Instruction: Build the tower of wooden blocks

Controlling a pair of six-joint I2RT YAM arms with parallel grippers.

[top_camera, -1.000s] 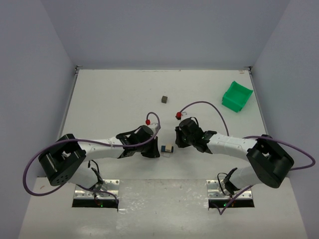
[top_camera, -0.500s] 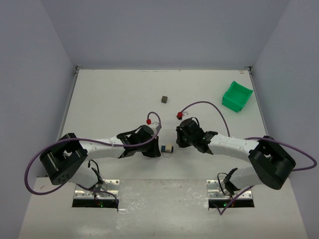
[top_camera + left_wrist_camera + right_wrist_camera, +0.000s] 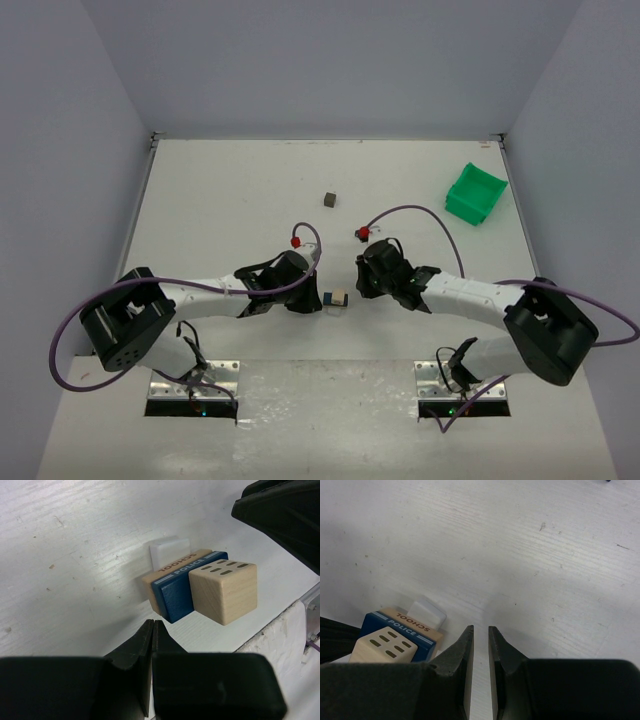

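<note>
The wood block tower [image 3: 336, 298] stands upright on the white table between my two grippers. In the left wrist view it is a stack: a white piece [image 3: 170, 550], a tan SCHOOL block [image 3: 150, 586], a blue POLICE block [image 3: 177, 596] and a beige windowed cube [image 3: 225, 592]. The same stack shows in the right wrist view [image 3: 395, 630]. My left gripper [image 3: 153, 623] is shut and empty, just short of the blue block. My right gripper [image 3: 480, 629] is almost shut, with a narrow slit and nothing in it, beside the stack. No blue roof piece shows.
A single dark grey block [image 3: 329, 199] sits farther back on the table. A green plastic bin [image 3: 475, 193] stands at the back right. Purple cables loop over both arms. Side walls close in the table, and its near edge lies on my side of the blocks.
My right gripper has drawn back slightly to the right, away from the blocks. The left gripper and the blocks have hardly moved.
</note>
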